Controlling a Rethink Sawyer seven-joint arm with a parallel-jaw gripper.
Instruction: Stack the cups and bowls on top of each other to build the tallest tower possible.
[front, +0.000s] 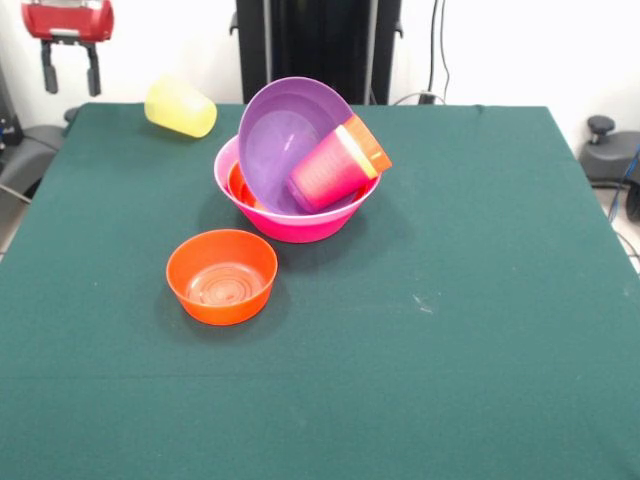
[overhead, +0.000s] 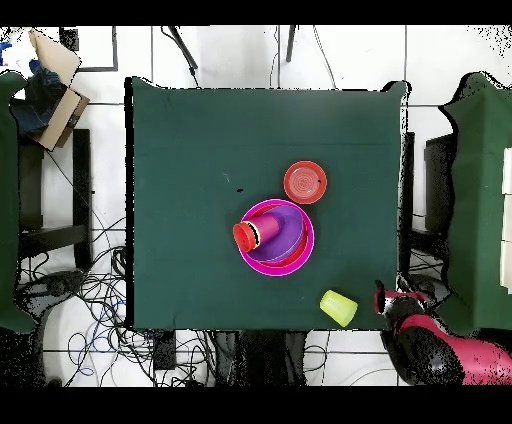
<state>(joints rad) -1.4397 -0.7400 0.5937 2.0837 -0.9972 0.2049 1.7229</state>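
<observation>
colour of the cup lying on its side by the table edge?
Yellow cup, clearest in the front view.

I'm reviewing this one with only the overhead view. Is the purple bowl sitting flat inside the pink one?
Observer: No. From the front, the purple bowl stands steeply tilted on its edge, leaning inside the pink bowl.
Operator: And the cup I see across it?
Observer: That is a nested stack of cups lying on its side against the purple bowl. Yellow and orange rims show at its mouth end.
Operator: What is the claw doing?
Observer: The claw hangs raised near the yellow cup, its fingers apart and holding nothing.
</observation>
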